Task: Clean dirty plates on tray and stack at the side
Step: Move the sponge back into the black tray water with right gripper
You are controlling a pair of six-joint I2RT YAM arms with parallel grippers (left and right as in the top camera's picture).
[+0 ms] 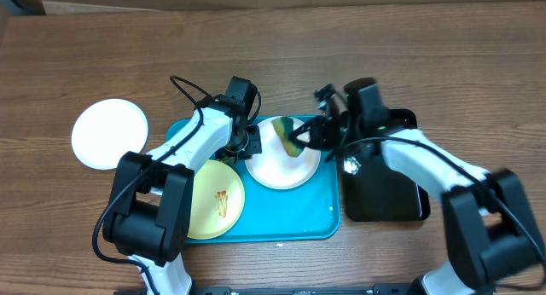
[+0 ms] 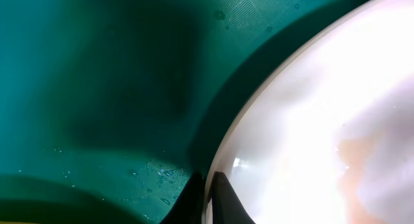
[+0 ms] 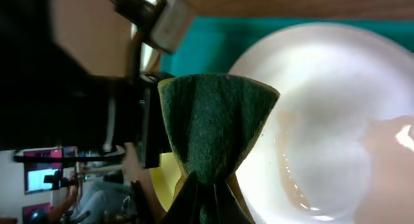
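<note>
While the left gripper (image 2: 208, 199) is clamped shut on the rim of a white plate (image 2: 310, 120), the right gripper (image 3: 206, 199) is closed on a green sponge (image 3: 217, 127). The sponge is over that plate, just right of the left gripper; contact cannot be confirmed. This plate lies on the tray (image 1: 316, 218). A yellow plate (image 1: 215, 201) lies on the tray nearer the robot than the left gripper. A second white plate (image 1: 109, 133) sits on the table (image 1: 426, 65), well left of it. A black tray (image 1: 384, 197) lies right of the right gripper.
</note>
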